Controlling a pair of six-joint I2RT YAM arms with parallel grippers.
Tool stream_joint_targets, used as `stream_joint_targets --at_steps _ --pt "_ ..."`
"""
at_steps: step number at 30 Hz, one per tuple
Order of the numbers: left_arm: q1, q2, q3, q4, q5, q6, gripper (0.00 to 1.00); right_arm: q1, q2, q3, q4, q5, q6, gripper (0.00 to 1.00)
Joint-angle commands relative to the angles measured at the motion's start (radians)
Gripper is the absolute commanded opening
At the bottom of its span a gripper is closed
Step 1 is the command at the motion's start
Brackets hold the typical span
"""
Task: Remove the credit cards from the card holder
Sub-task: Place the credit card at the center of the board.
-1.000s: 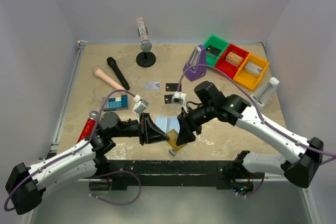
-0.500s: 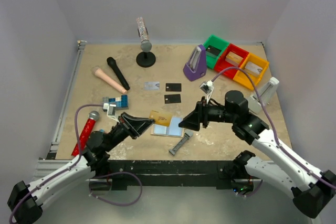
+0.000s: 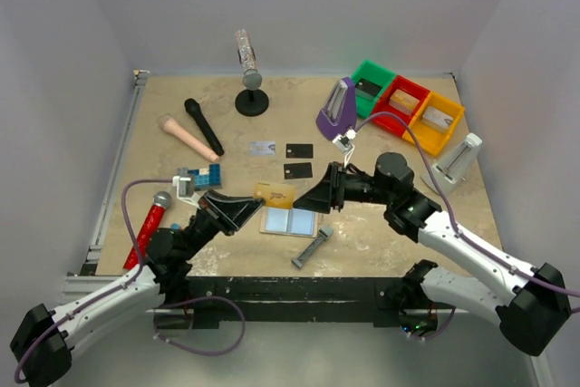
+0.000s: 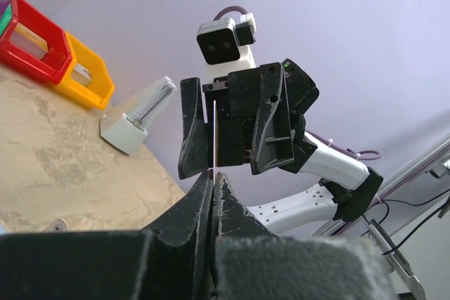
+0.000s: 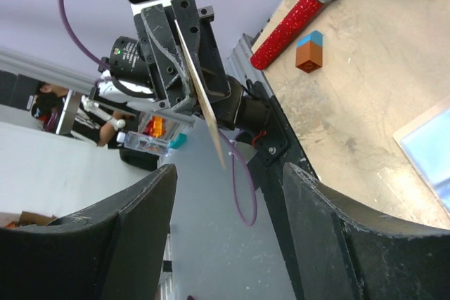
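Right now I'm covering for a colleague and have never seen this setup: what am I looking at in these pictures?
Two robot arms are bolted at the near edge of a table. The wide picture looks down from above and behind them; the other two come from a camera on each wrist. The left gripper is shut on a thin tan card, facing the open right gripper. On the table lie the open card holder, a silver card and two black cards, among microphones and coloured bins.
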State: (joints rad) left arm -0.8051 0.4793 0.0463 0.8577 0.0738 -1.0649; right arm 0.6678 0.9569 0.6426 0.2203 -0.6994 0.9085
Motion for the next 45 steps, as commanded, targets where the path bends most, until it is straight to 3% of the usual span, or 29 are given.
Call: stream_joint_targets --at_steps 1,7,14,17,19,22,24,29,33,35,38,45 --pt "0.004 0.022 -0.013 0.084 -0.003 -0.015 0.0 0.036 0.035 0.072 0.031 -0.017 -0.006 0.64" --pt "0.003 0.036 -0.008 0.092 0.012 -0.013 0.0 0.064 0.082 0.103 0.024 -0.018 -0.014 0.5" --pt "0.003 0.035 -0.011 0.096 0.015 -0.01 0.0 0.076 0.106 0.101 0.047 -0.011 0.0 0.21" --pt "0.003 0.03 -0.011 0.086 0.018 0.0 0.0 0.075 0.089 0.103 0.039 -0.009 -0.014 0.01" --pt "0.003 0.015 -0.013 0.052 0.014 0.016 0.1 0.075 0.065 0.109 -0.008 -0.008 -0.037 0.0" --pt "0.004 -0.042 -0.026 -0.006 -0.034 0.032 0.43 0.058 0.011 0.12 -0.116 0.02 -0.085 0.0" --pt "0.004 -0.1 -0.023 -0.115 -0.095 0.046 0.53 0.006 -0.013 0.166 -0.337 0.043 -0.138 0.0" --pt "0.004 -0.277 0.061 -0.576 -0.258 0.078 0.54 -0.193 0.041 0.305 -0.764 0.179 -0.363 0.0" --pt "0.004 -0.249 0.206 -0.992 -0.344 0.14 0.52 -0.338 0.221 0.327 -0.783 0.167 -0.401 0.0" --pt "0.004 -0.194 0.275 -1.113 -0.355 0.16 0.52 -0.367 0.328 0.382 -0.805 0.149 -0.43 0.0" --pt "0.004 -0.156 0.336 -1.187 -0.322 0.19 0.52 -0.384 0.477 0.515 -0.884 0.167 -0.491 0.0" --pt "0.004 -0.252 0.279 -1.203 -0.282 0.203 0.53 -0.427 0.721 0.727 -0.987 0.205 -0.548 0.0"
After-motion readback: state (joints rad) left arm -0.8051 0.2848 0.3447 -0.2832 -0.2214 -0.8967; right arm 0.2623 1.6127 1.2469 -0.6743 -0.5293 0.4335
